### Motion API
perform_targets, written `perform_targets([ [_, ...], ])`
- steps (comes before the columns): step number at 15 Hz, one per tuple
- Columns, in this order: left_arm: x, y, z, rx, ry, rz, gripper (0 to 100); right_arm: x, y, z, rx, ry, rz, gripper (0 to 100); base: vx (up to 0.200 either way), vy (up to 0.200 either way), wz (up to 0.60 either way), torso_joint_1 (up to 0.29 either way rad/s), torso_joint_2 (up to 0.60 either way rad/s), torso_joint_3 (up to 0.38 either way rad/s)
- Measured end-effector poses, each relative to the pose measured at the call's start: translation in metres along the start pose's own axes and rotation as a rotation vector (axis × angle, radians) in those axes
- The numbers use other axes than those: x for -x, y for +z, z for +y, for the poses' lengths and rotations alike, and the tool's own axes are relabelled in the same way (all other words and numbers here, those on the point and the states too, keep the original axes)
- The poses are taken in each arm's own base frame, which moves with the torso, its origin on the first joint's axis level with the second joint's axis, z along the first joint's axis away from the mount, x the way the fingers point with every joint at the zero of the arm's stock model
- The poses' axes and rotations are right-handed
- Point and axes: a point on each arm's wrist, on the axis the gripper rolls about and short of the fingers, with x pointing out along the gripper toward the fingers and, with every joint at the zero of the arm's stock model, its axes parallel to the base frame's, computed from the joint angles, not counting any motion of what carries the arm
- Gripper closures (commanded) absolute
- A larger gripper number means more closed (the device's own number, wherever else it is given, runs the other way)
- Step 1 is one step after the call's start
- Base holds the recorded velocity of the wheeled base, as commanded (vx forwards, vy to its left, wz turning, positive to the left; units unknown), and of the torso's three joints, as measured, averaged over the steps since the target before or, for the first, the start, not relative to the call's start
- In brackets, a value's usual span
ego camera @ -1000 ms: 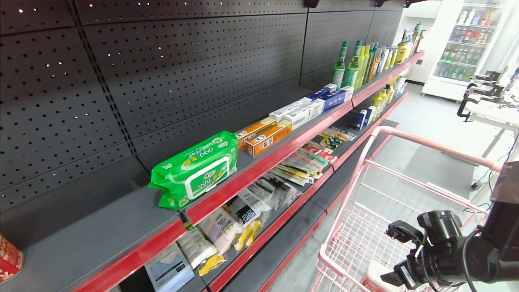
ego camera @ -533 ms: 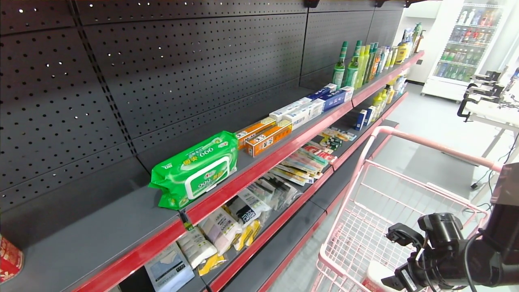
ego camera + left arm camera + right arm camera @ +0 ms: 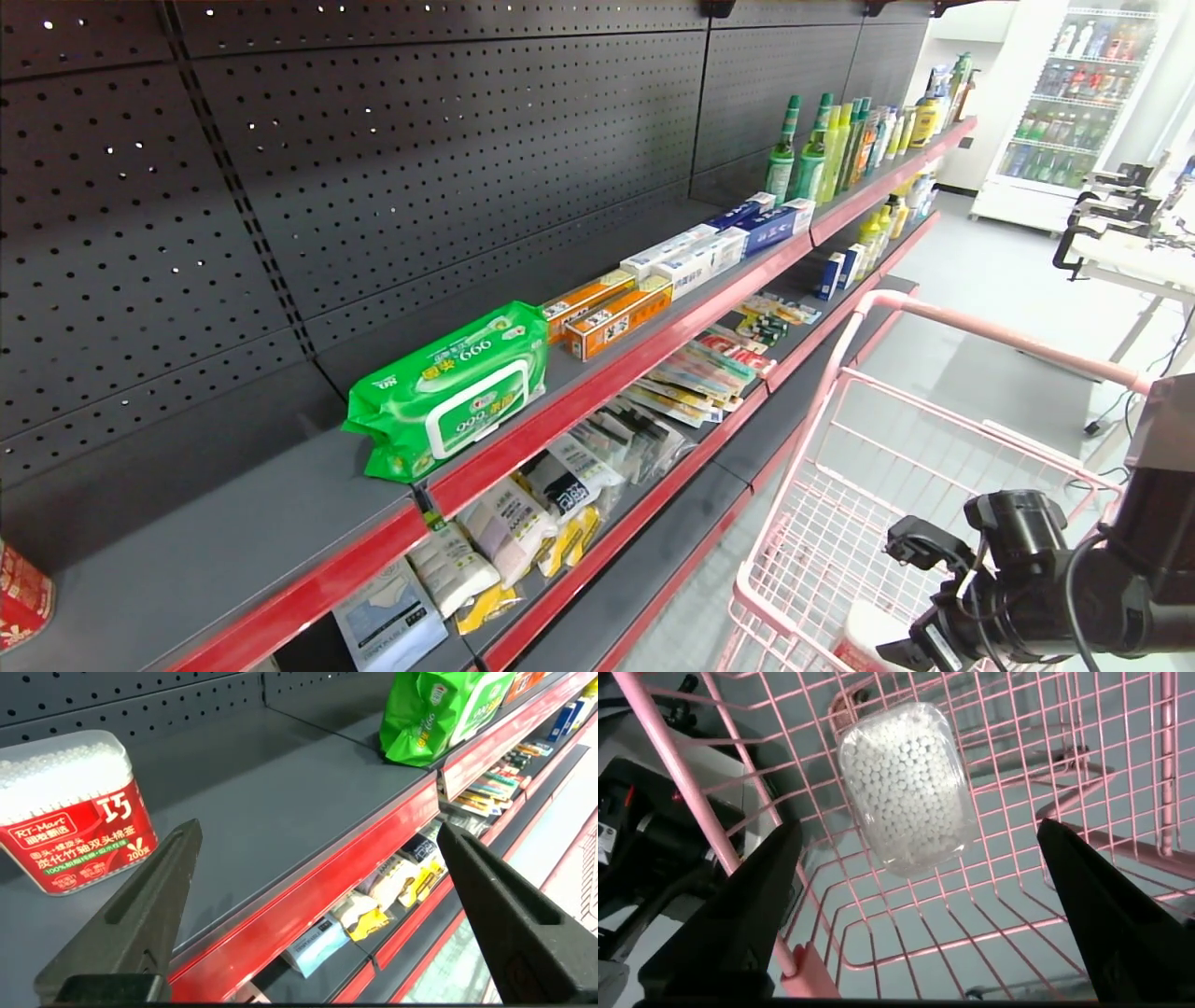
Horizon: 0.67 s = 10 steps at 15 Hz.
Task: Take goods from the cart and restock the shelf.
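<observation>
A clear tub of cotton swabs (image 3: 906,789) lies on the wire floor of the pink cart (image 3: 710,859). My right gripper (image 3: 917,826) hangs open above it, with nothing between the fingers. In the head view the right gripper (image 3: 904,597) is over the near corner of the cart (image 3: 934,322). A second cotton swab tub (image 3: 70,812) with a red label stands upright on the grey shelf (image 3: 280,793). My left gripper (image 3: 318,831) is open in front of the shelf, beside this tub and apart from it. The same tub (image 3: 19,597) shows at the head view's left edge.
A green pack of wipes (image 3: 448,392) lies on the shelf (image 3: 205,541), with toothpaste boxes (image 3: 616,313) and bottles (image 3: 822,149) farther along. The lower shelf holds bagged goods (image 3: 523,523). Bare shelf lies between tub and wipes. A red lip (image 3: 597,383) edges the shelf.
My right arm has sunk slightly toward the cart. The shelf goods and the left side look unchanged.
</observation>
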Motion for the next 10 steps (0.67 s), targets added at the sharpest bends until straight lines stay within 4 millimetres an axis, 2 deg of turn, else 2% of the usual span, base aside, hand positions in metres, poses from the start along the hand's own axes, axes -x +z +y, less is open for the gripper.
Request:
perform_targets([
  [5,0.0,0.0,0.0,-0.001,0.0,0.0,0,-0.004,-0.015,-0.017,-0.031,0.028,-0.004,0,0.0,0.0,0.0,0.0,0.0,0.0],
  [8,0.0,0.0,0.0,-0.002,0.0,-0.001,0,-0.006,-0.016,-0.019,-0.034,0.031,-0.005,0,0.0,0.0,0.0,-0.123,0.3,0.173],
  [10,0.0,0.0,0.0,-0.001,0.0,0.0,0,-0.007,-0.014,-0.019,-0.018,0.041,-0.016,0,0.0,0.0,0.0,-0.036,0.1,0.049],
])
